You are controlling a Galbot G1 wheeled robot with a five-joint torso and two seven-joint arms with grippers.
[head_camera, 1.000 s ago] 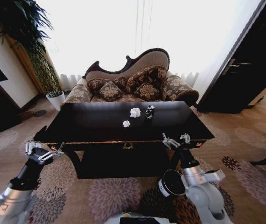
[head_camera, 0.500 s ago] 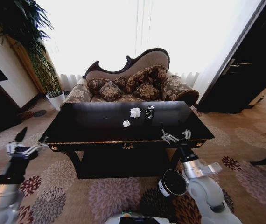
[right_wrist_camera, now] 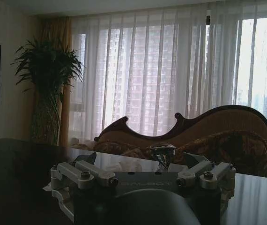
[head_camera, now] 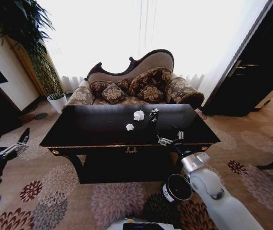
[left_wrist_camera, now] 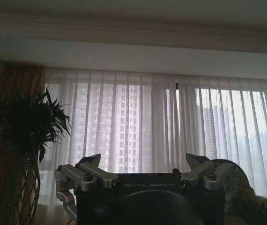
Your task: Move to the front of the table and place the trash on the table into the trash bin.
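The robot stands at the front of the table (head_camera: 98, 132). The right gripper (head_camera: 171, 139) hovers over the table's front right edge with fingers spread, holding nothing. The left gripper (head_camera: 5, 149) hangs wide of the table's left end, fingers also spread and empty. The trash rests mid-table: two paper wads (head_camera: 139, 115), with a small dark object (head_camera: 153, 114) just beside the farther wad. The trash bin (head_camera: 176, 188) stands on the carpet beside the right arm. Risk: the right arm could strike the table edge when reaching, or nudge the bin.
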